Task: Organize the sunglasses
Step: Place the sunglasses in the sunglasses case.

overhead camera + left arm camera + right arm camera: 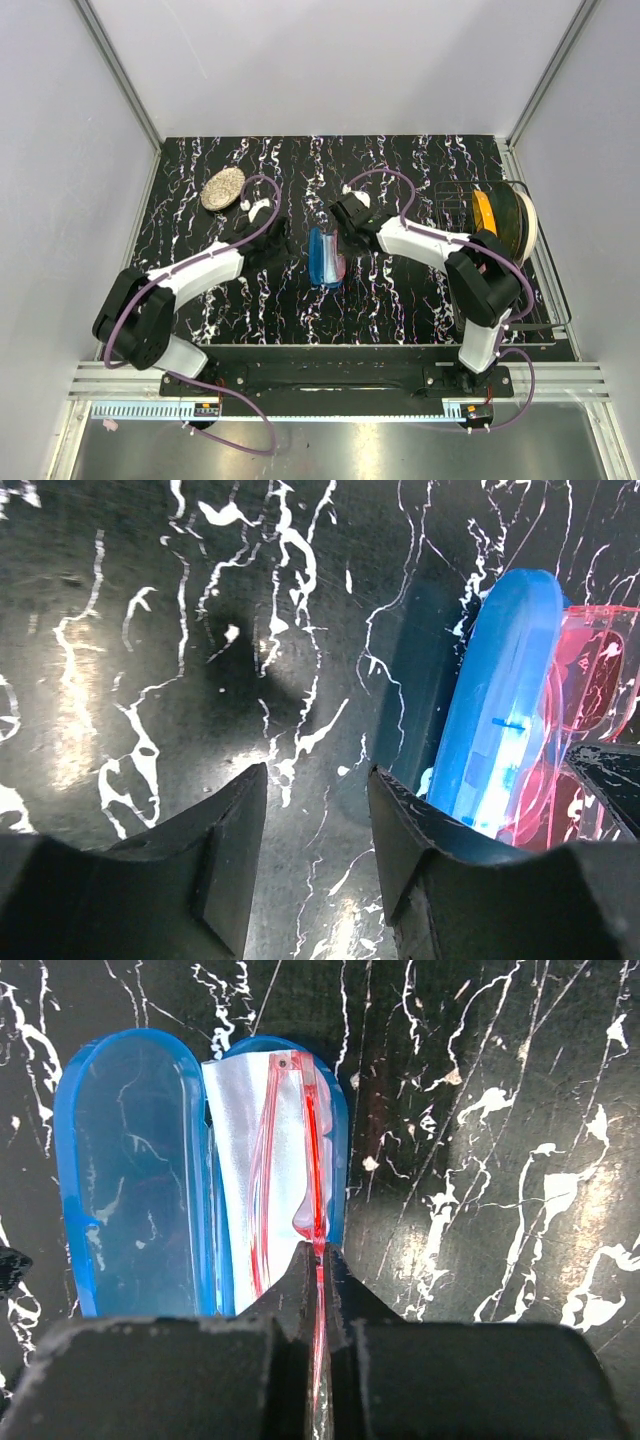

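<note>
The right arm reaches left, right tool clamped on the sunglasses at the open case. The left tool hangs half open, empty, alongside.

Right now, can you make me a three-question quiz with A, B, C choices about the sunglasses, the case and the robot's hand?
1. Where are the sunglasses?
A) in the open blue case
B) in a drawer
C) on a shelf

2. What colour is their frame?
A) green
B) pinkish red
C) black

3. What is the right gripper doing?
A) standing wide open
B) pinching the sunglasses
C) holding a spoon

Answers:
1 A, they are over the pale cloth inside the case.
2 B, the right wrist view shows thin pinkish-red rims.
3 B, its fingers are closed on the frame.
</note>
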You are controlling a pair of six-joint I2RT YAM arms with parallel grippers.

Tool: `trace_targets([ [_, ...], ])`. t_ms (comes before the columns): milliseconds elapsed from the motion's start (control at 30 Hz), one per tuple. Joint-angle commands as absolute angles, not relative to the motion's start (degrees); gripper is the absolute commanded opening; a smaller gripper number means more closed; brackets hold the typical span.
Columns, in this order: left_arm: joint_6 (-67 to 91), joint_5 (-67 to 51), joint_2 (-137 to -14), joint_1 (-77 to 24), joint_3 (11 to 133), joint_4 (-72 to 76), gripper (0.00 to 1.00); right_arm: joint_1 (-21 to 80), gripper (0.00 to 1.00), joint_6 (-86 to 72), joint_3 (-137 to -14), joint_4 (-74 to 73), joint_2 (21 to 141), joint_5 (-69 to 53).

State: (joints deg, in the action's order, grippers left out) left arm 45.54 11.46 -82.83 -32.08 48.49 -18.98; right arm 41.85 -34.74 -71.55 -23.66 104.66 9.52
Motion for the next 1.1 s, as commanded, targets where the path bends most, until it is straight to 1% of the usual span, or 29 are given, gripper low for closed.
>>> trace_targets([
  [0, 47.0, 5.0, -85.9, -31.7, 47.8, -11.7, 0.48, 42.1, 0.00, -33.7, -75.4, -26.6, 106.1, 13.2],
  [100, 47.9, 1.8, -89.2, -31.8, 47.6, -9.2, 0.45, 42.2, 0.00, -34.0, -76.6, -27.4, 106.9, 13.5],
  [233, 48.6, 0.4, -91.9, -32.1, 47.1, -7.0, 0.43, 42.2, 0.00, -34.4, -78.0, -29.4, 107.8, 14.9],
  [533, 48.3, 0.4, -94.0, -33.0, 48.5, -5.9, 0.42, 42.6, 0.00, -33.1, -80.2, -31.8, 109.8, 17.2],
  [667, 48.1, -1.1, -95.2, -33.7, 49.8, -5.5, 0.42, 43.1, 0.04, -32.6, -81.1, -32.7, 111.0, 19.1],
  [767, 47.7, -1.1, -96.0, -34.4, 50.7, -5.5, 0.43, 43.4, 0.10, -32.6, -81.8, -33.0, 111.8, 20.0],
  [800, 47.6, -1.2, -96.2, -34.6, 51.0, -5.4, 0.43, 43.5, 0.14, -32.6, -81.9, -33.1, 111.9, 20.1],
  [867, 47.5, -1.2, -96.5, -35.0, 51.5, -5.4, 0.43, 43.5, 0.19, -32.9, -82.2, -33.2, 112.1, 20.0],
  [933, 47.5, -1.2, -96.6, -35.2, 51.8, -5.4, 0.43, 43.6, 0.25, -33.0, -82.3, -33.1, 112.1, 19.9],
  [1000, 47.4, -1.3, -96.7, -35.3, 51.9, -5.4, 0.43, 43.6, 0.29, -33.3, -82.4, -33.0, 111.9, 19.5],
  [1067, 47.3, -1.5, -96.7, -35.5, 52.1, -5.4, 0.43, 43.5, 0.30, -33.6, -82.0, -32.5, 111.3, 18.8],
])
